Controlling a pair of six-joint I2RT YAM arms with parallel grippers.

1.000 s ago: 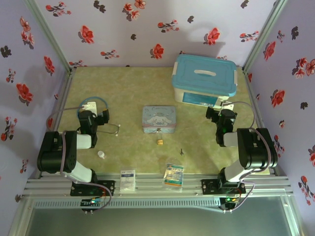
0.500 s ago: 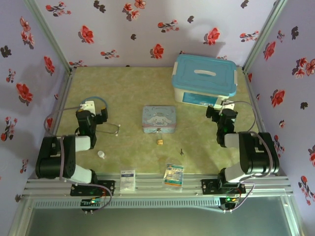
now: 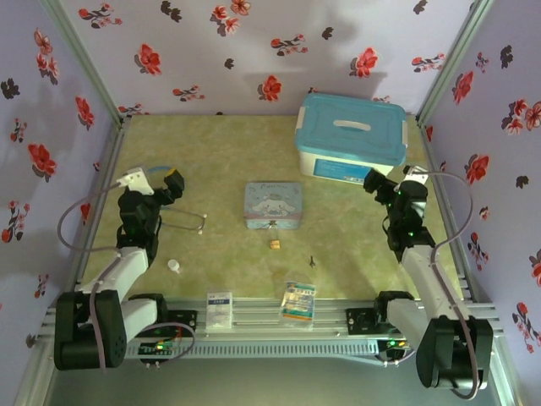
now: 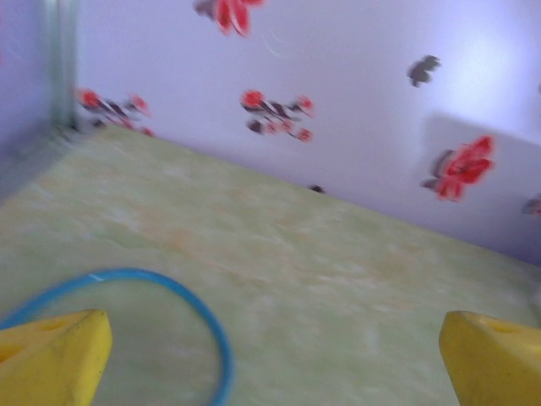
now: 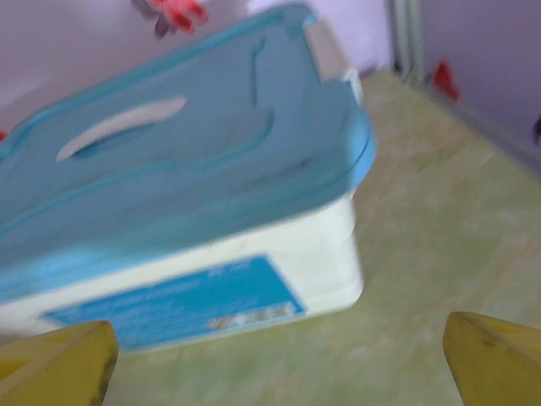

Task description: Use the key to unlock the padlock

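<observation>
The padlock, a tiny brass block, lies on the green mat just in front of the pastel cartoon tin. The key, a small dark speck, lies a little right and nearer. My left gripper hovers far left of both, open, with nothing between its yellow fingertips and a blue stethoscope tube below. At the right, my right gripper is open too, facing the blue-lidded box, its yellow fingertips wide apart.
The blue-lidded white box stands at the back right. The stethoscope's metal end lies left of the tin, and a white bottle cap sits near the front left. Two packets rest on the front rail.
Both arms have unfolded and stretched out from their bases. The left gripper has shifted slightly back-left, the right one slightly back-right. Both stay open; padlock and key have not moved.
</observation>
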